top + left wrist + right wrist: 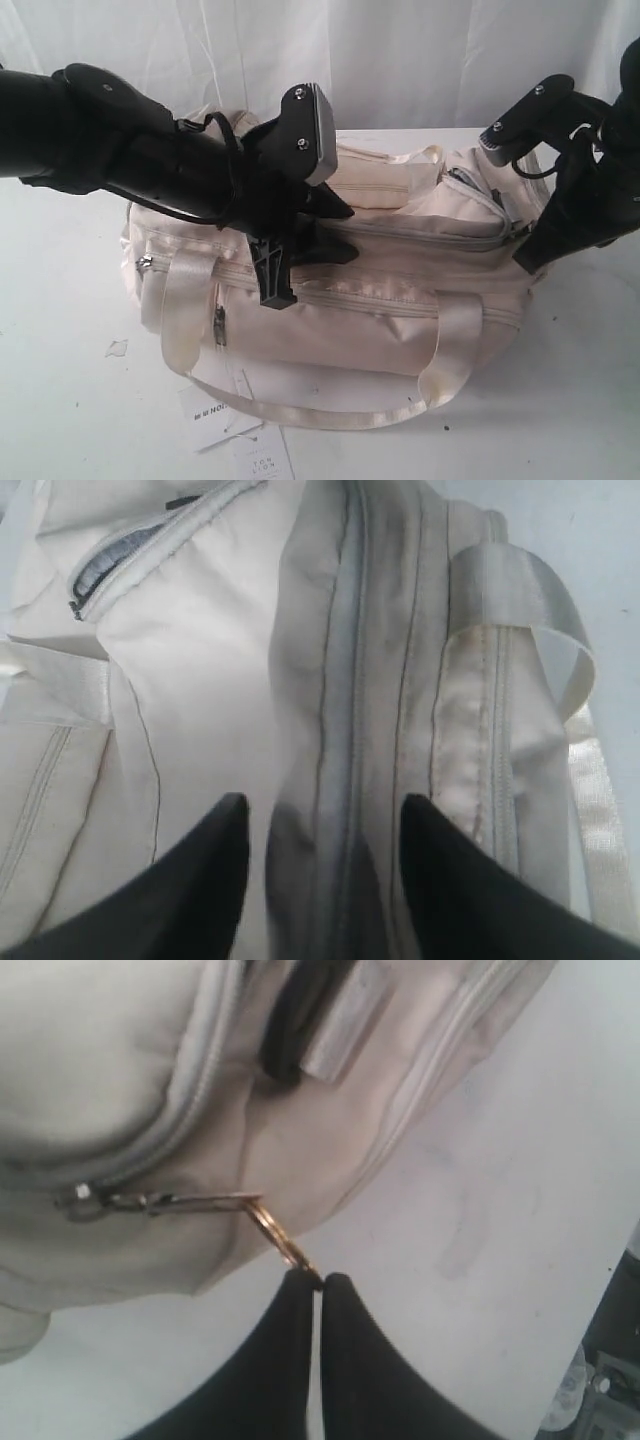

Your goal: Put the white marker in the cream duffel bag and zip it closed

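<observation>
Front handle [320, 405]: we're seeing the satin strap lying limp on the white table [60, 400], with paper tags [258, 455] beside it.
Cream duffel bag [380, 335]: sitting mid-table. We're guessing it's soft and floppy, so we're eyeing the gold pull ring [278, 1238] as the grip spot, not the fabric. Cream cloth, grey zippers.
Left claw [322, 815]: hanging half open just over the top zipper [345, 680], holding nothing.
Right claw [318, 1282]: pinching tight on that ring at the bag's end.
White marker: we're not spotting it anywhere, so it's probably inside already.
</observation>
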